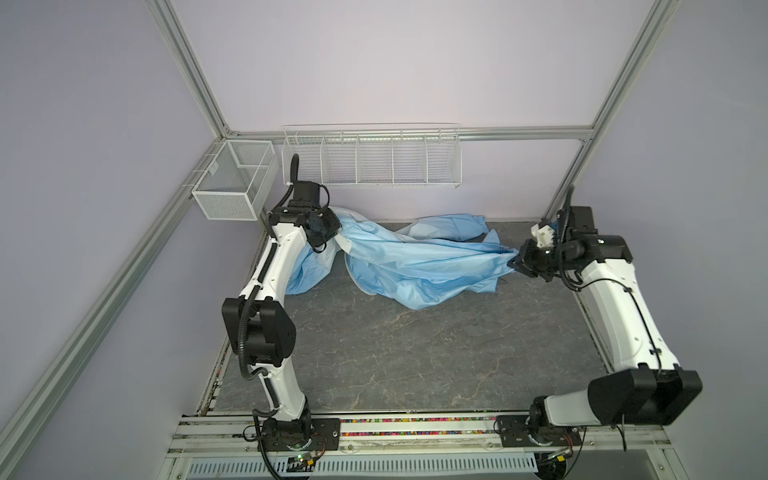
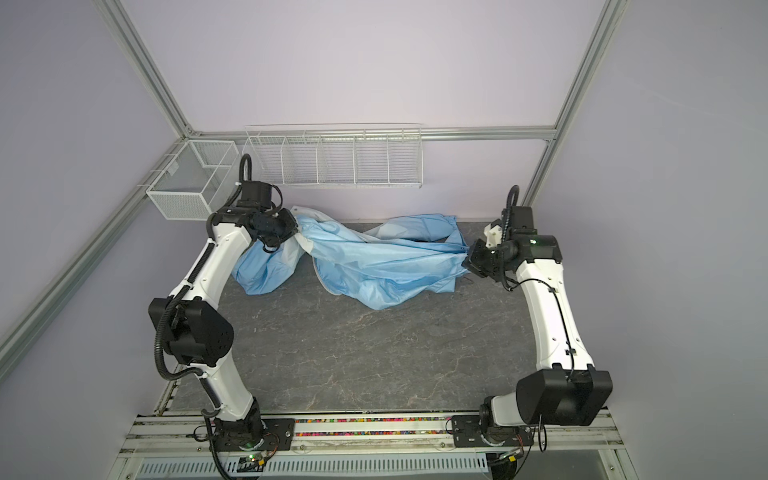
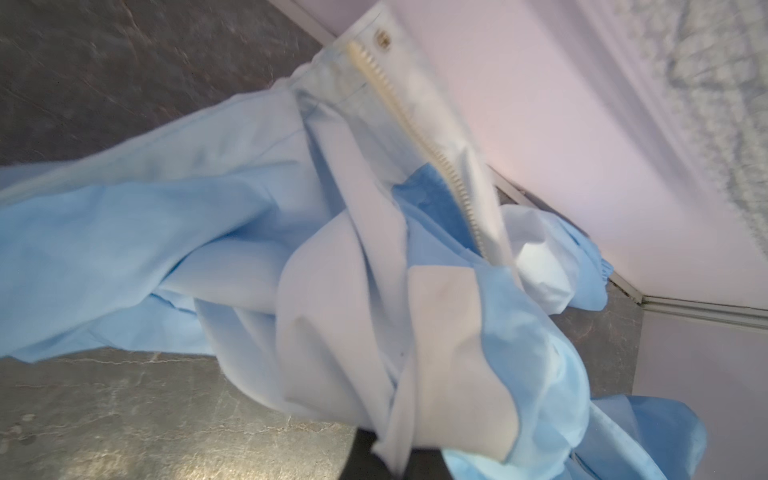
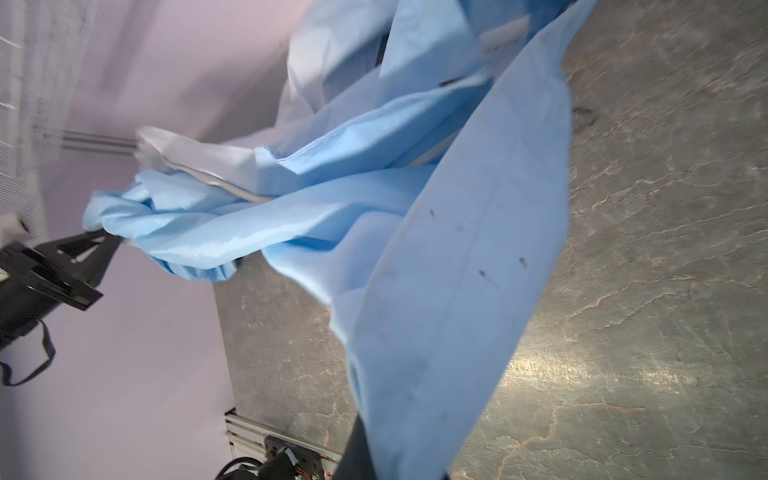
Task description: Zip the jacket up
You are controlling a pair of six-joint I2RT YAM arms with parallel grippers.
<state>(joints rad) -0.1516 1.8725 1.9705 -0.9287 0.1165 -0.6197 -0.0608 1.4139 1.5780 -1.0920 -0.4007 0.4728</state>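
Left gripper (image 1: 337, 237): mine, clamped on one end of the jacket (image 1: 415, 262).
Right gripper (image 1: 516, 264): clamped on the other end, jacket strung across the table (image 1: 415, 353) rear (middle sagging).
Zipper (image 3: 419, 120): teeth unjoined; all zipping left.

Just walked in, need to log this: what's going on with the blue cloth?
Two robot arms hold a light-blue jacket stretched between them above the table. The left gripper is shut on one bunched end by the back wall, the right gripper on the other; the middle sags onto the table. The zipper shows one unjoined row of teeth: not zipped yet.
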